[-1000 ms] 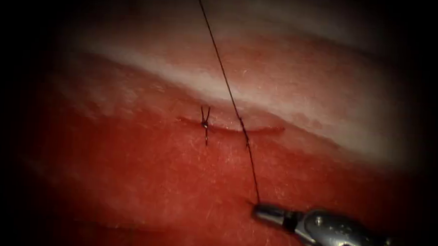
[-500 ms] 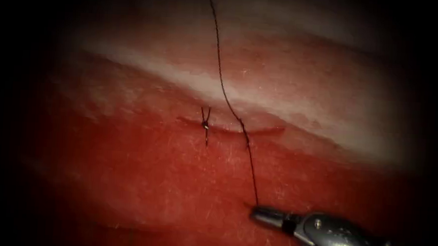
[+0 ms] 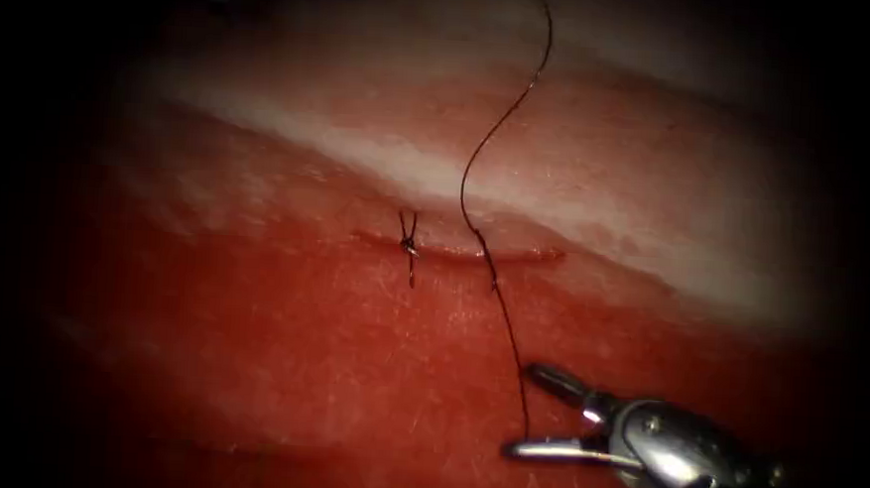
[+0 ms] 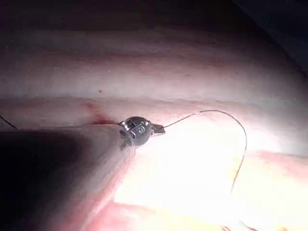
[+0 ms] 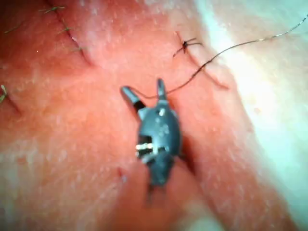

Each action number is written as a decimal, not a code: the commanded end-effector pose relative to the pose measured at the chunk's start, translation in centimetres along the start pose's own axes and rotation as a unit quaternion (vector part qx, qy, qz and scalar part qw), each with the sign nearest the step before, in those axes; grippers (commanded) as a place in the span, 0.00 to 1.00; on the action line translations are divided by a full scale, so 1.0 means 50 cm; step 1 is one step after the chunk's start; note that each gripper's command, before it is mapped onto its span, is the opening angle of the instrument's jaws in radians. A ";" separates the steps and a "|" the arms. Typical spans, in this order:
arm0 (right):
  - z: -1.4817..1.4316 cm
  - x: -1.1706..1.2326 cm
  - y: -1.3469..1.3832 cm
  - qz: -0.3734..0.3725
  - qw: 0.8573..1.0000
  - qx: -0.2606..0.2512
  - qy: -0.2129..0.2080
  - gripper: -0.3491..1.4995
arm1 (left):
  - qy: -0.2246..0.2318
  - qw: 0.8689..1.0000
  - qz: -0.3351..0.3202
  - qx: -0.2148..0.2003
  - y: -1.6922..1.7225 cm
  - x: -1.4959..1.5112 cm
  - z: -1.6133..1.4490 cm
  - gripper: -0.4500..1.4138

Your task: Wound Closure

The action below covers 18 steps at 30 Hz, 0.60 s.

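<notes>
The cut (image 3: 524, 255) runs across the tissue (image 3: 281, 345), with a tied stitch (image 3: 407, 245) near its left end. To the right of that stitch the thread (image 3: 471, 157) passes through the cut, then curves slackly up and away. Its near end (image 3: 525, 423) lies loose between the jaws of my right tool (image 3: 521, 409), which stand wide open and hold nothing. The right wrist view shows the same open right tool (image 5: 142, 86) with the thread (image 5: 211, 58) trailing from between them. In the left wrist view my left tool (image 4: 161, 129) is shut on the thread (image 4: 240, 132), which arcs away from it.
A pale fatty band (image 3: 576, 207) crosses the tissue behind the cut. The surface in front of it is red. The right wrist view shows older stitched marks (image 5: 72, 36) on the tissue.
My right tool's jaws have opened and let go of the thread end. The thread, taut a second ago, now hangs slack, and its upper part has swung to the right.
</notes>
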<state>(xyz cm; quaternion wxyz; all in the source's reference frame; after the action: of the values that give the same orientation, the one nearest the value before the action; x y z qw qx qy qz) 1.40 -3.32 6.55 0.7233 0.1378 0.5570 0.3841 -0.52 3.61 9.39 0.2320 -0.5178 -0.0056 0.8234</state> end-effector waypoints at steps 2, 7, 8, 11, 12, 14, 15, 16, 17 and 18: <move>-0.0009 0.0020 0.0026 -0.007 0.999 0.035 0.015 0.94 | 0.004 1.000 0.006 -0.013 0.0033 0.0008 -0.0005 0.00; -0.0040 0.0086 0.0093 -0.059 0.993 0.086 0.057 0.79 | 0.006 0.999 0.006 -0.043 0.0137 0.0015 -0.0027 0.00; -0.0042 0.0099 0.0105 -0.067 0.993 0.082 0.061 0.75 | 0.007 0.999 0.005 -0.051 0.0162 0.0013 -0.0029 0.00; -0.0034 0.0142 0.0150 -0.057 0.993 0.076 0.063 0.64 | 0.013 0.997 -0.001 -0.074 0.0217 0.0006 -0.0032 0.00; -0.0024 0.0153 0.0168 -0.054 0.994 0.075 0.063 0.61 | 0.016 0.997 -0.001 -0.078 0.0230 0.0004 -0.0033 0.00; -0.0004 0.0161 0.0193 -0.051 0.994 0.073 0.063 0.54 | 0.020 0.996 -0.001 -0.088 0.0252 0.0002 -0.0035 0.00; 0.0011 0.0161 0.0206 -0.050 0.994 0.073 0.064 0.47 | 0.021 0.995 -0.004 -0.095 0.0264 0.0001 -0.0037 0.00; 0.0023 0.0159 0.0217 -0.049 0.994 0.073 0.063 0.44 | 0.024 0.995 -0.004 -0.100 0.0271 0.0001 -0.0039 0.00; 0.0036 0.0155 0.0226 -0.050 0.994 0.072 0.060 0.43 | 0.027 0.994 -0.005 -0.104 0.0279 0.0002 -0.0040 0.00; 0.0055 0.0148 0.0237 -0.051 0.995 0.071 0.055 0.38 | 0.030 0.994 -0.006 -0.109 0.0288 0.0004 -0.0043 0.00</move>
<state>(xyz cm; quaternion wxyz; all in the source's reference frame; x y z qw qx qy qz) 1.15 -1.97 6.81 0.7008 0.1398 0.6242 0.3158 -0.85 2.22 8.83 0.1764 -0.5662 -0.0942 0.7996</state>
